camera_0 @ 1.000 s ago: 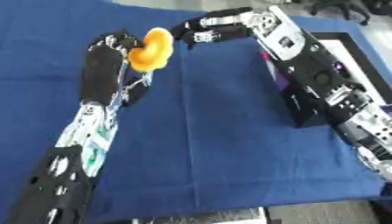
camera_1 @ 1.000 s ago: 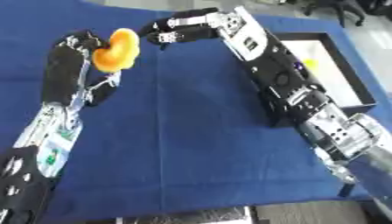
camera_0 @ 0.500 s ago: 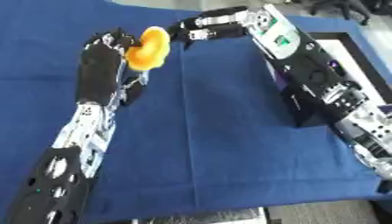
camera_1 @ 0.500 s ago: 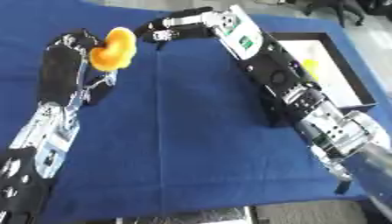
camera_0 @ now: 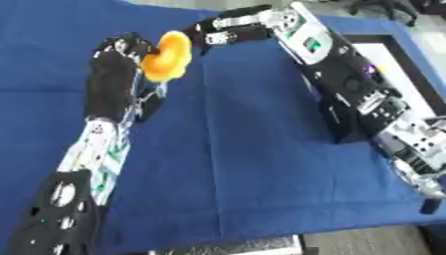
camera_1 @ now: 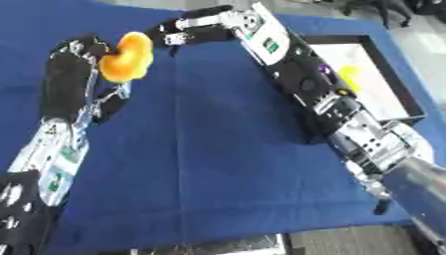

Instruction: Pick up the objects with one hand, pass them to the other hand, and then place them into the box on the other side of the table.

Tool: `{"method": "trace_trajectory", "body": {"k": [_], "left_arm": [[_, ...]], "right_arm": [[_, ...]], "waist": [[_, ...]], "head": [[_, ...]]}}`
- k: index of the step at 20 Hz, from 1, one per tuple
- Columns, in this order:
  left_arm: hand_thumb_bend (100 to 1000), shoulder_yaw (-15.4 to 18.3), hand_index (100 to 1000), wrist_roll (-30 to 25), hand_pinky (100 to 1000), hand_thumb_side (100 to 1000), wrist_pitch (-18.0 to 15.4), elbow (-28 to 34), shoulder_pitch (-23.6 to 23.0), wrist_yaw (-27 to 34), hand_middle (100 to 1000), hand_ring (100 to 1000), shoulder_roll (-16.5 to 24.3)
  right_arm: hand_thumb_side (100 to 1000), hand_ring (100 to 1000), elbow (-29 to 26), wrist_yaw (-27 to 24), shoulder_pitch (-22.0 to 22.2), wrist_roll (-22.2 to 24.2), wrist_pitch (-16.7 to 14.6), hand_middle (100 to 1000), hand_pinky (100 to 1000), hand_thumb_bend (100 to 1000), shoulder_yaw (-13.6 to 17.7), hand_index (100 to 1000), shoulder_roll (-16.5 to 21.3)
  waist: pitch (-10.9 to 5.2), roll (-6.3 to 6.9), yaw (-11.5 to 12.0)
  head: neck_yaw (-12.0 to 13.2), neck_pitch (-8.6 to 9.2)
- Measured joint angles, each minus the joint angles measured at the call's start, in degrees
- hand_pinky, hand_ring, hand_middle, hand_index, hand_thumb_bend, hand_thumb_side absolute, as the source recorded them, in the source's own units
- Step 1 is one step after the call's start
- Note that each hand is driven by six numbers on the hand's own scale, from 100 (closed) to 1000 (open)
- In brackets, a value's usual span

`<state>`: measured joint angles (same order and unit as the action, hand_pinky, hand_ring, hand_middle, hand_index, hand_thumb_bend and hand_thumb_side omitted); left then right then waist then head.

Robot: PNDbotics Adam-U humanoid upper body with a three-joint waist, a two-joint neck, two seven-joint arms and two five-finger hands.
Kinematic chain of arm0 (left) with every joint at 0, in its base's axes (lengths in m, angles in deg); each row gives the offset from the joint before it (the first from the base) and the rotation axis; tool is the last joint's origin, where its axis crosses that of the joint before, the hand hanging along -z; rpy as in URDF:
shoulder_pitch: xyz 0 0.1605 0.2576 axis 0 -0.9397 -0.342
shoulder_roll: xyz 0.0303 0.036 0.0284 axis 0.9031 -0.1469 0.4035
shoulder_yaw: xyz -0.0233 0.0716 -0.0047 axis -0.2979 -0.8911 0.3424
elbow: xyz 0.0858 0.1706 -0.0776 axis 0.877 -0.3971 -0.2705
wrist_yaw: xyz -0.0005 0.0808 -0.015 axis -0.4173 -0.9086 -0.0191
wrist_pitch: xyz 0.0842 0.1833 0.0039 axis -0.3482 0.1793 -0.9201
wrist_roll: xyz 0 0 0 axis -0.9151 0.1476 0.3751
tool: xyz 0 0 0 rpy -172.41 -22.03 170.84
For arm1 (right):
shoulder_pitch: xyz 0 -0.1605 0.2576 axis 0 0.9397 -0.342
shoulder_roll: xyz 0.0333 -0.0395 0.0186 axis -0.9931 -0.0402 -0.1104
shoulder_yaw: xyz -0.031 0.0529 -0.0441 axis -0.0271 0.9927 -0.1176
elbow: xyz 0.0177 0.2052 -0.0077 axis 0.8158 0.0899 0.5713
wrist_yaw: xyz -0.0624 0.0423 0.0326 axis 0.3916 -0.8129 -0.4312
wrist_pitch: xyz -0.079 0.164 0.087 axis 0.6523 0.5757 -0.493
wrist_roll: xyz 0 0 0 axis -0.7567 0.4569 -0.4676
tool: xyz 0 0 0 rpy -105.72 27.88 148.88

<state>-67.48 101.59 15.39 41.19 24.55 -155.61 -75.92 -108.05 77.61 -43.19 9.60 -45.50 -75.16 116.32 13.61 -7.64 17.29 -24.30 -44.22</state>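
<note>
— Which step are we in now?

— I am in the handover. My left hand (camera_0: pixel 122 50), in the upper left of the frame, has its fingers curled around the orange toy (camera_0: pixel 167 56) and holds it up above the blue tabletop (camera_0: pixel 244 149). My right hand (camera_0: pixel 218 32) reaches in from the upper middle of the frame; its fingers are partly bent and hold nothing. The tips are just beside the toy, but I cannot tell if they touch it.

— And the box?

— The box (camera_1: pixel 383 74) is at the right edge of the frame, with a black rim and a white floor. Something yellow (camera_1: pixel 349 77) lies already inside it.

— What does the next move ask for?

— I think the right hand must close around the free part of the toy before the left lets go. After that, I would swing the right arm toward the box.
</note>
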Motion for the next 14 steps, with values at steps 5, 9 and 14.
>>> {"method": "trace_trajectory", "body": {"k": [5,9,14], "left_arm": [[100,0.05,514,0.26,661,100,0.26,-0.51,0.25,-1.23,451,540,-0.31],[100,0.09,516,0.58,659,100,0.59,-0.70,0.40,-2.76,453,541,-0.33],[100,0.38,517,0.48,660,100,1.22,-0.79,0.49,-5.09,455,543,-0.34]], "right_arm": [[1000,1000,-0.03,-0.01,-0.02,0.05,0.05,1000,848,100,-0.69,1000,-0.04],[1000,1000,-0.04,-0.01,-0.02,0.14,0.14,1000,847,100,-1.25,1000,-0.17],[1000,1000,-0.04,-0.01,-0.02,0.25,0.25,1000,846,100,-1.80,1000,-0.52]], "waist": [[0.08,0.00,0.00],[0.08,-0.20,-0.04],[0.18,-0.29,-0.30]], "head": [[-0.08,0.00],[-0.11,0.00],[-0.12,0.00]]}}
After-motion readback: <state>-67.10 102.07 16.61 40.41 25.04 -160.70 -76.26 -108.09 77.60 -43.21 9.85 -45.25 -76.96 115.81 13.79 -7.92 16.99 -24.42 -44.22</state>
